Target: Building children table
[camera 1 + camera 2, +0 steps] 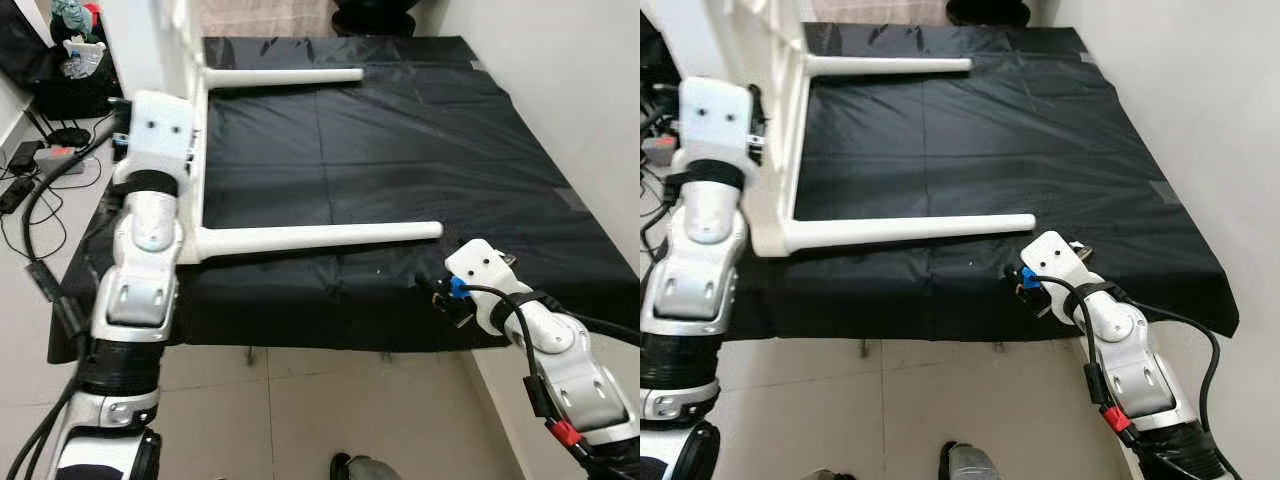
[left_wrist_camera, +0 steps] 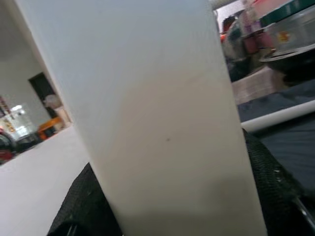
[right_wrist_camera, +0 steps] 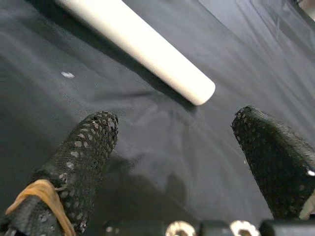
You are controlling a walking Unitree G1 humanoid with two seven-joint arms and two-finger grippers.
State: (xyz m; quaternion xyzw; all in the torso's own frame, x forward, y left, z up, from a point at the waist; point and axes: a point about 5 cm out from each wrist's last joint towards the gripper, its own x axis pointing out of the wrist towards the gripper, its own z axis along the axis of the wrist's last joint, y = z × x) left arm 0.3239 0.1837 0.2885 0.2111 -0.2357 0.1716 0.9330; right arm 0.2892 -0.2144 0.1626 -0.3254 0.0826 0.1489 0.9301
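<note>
The right hand (image 3: 172, 162) hovers low over the black sheet (image 1: 420, 150) at the bench's near edge, fingers spread and empty, just short of the tip of the near leg (image 1: 320, 237). The left hand (image 2: 162, 216) pinches the white table (image 1: 195, 130), which lies on its side at the left, two legs pointing right, the far leg (image 1: 285, 75) among them. I see two legs fitted; whether more remain, I cannot tell.

Table (image 1: 200, 150) sideways on sheet (image 1: 420, 140).
</note>
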